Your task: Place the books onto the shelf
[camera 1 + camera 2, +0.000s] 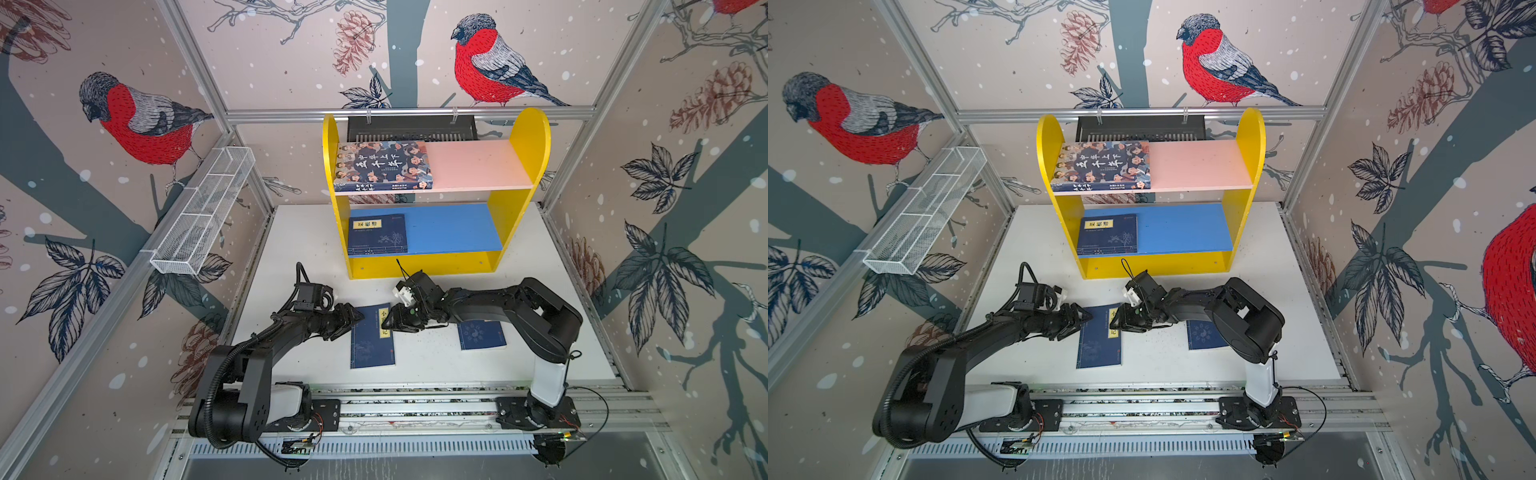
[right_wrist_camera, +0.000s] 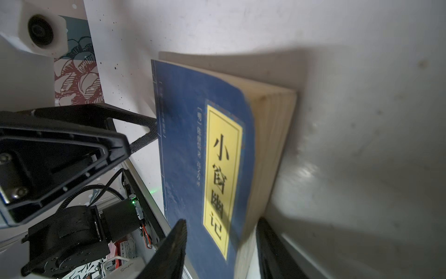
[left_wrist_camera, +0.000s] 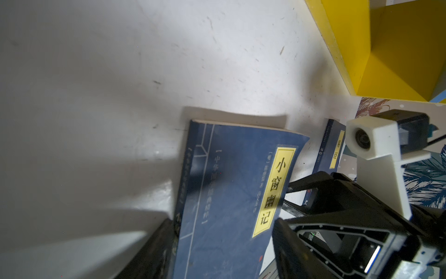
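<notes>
A navy book with a yellow label (image 1: 372, 345) (image 1: 1099, 345) lies on the white table, its fore-edge raised in the right wrist view (image 2: 188, 145). My left gripper (image 1: 355, 318) (image 3: 222, 253) is open at the book's far-left corner, one fingertip (image 2: 147, 130) against the spine. My right gripper (image 1: 392, 322) (image 2: 219, 256) is open astride the far-right corner. A second navy book (image 1: 484, 336) (image 3: 334, 149) lies partly under the right arm. The yellow shelf (image 1: 528, 137) holds a thick cartoon-cover book (image 1: 382, 164) on its pink board and a navy book (image 1: 377, 233) on its blue board.
A white wire basket (image 1: 203, 216) hangs on the left wall. A black slotted tray (image 1: 411, 129) sits behind the shelf. The right halves of the pink board (image 1: 478, 164) and blue board (image 1: 453, 228) are bare. Both arm bases stand on the front rail (image 1: 415, 405).
</notes>
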